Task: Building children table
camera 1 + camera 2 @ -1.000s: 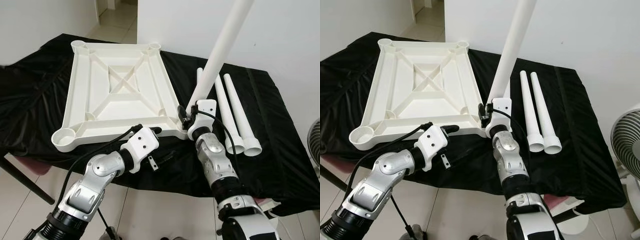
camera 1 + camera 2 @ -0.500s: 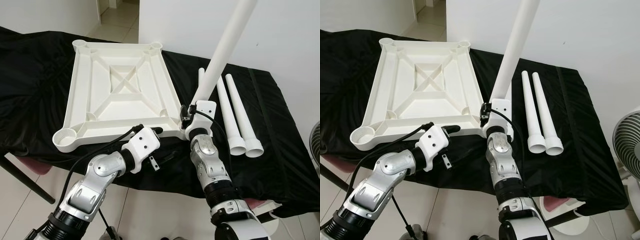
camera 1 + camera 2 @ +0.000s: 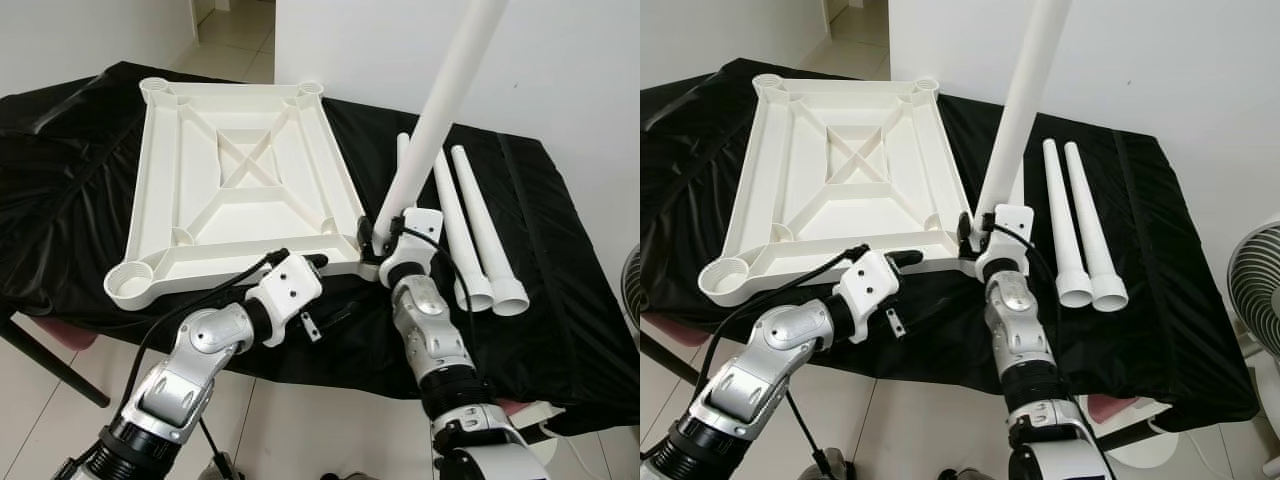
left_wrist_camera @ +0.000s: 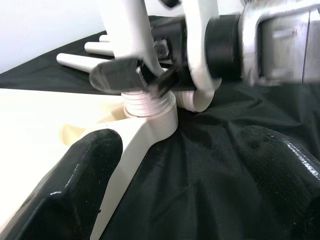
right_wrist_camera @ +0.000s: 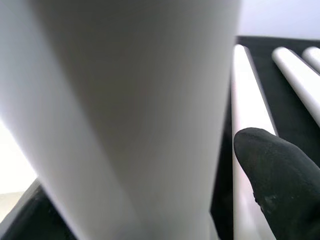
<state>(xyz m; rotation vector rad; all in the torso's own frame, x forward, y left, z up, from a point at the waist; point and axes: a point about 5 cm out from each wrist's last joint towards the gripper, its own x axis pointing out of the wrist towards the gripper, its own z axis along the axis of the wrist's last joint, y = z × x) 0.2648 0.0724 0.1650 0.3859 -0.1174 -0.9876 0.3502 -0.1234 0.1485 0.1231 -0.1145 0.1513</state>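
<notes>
A black cloth covers the desk (image 3: 560, 300), where the white tabletop (image 3: 240, 190) lies upside down with three loose legs (image 3: 470, 235) beside it. In the eye views the right hand (image 3: 380, 232) is open around a tall leg (image 3: 435, 110) standing in the tabletop's near corner. In the left wrist view the left hand (image 4: 177, 175) is spread wide by that corner, grasping nothing.

right gripper (image 3: 378, 238) fingers apart, left gripper (image 3: 308, 262) fingers (image 4: 75, 185) apart
</notes>
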